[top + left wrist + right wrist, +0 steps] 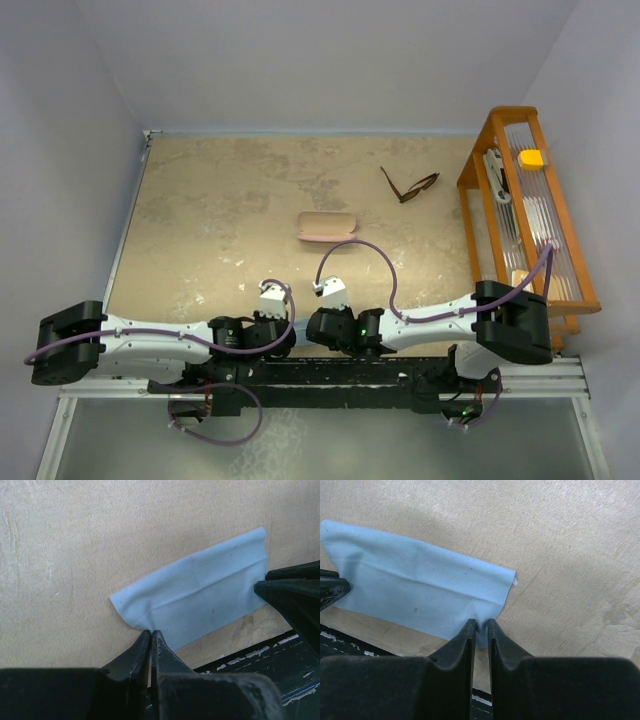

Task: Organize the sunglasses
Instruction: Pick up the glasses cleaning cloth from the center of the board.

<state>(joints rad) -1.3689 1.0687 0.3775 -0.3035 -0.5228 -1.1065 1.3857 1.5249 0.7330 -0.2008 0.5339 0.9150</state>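
Out on the tan table, toward its far right: the sunglasses, temple arms spread open, lying near the orange wooden rack without touching it. Nearer the middle, apart from them: a pink oblong case, lying open. Folded low along the near edge, both arms, wrists brought close together at the centre. From the left wrist view: the left gripper fully closed, fingertips pressed together on the near edge of a light blue cloth spread on the table with a crease across it. From the right wrist view: the right gripper drawn almost together, only a thin slit between the fingers, tips over the near corner of the same cloth, fabric lying flat there rather than pinched. Hidden beneath the arms in the overhead view, that cloth. Up in the rack, a small yellow object. Well apart from both grippers, the sunglasses.
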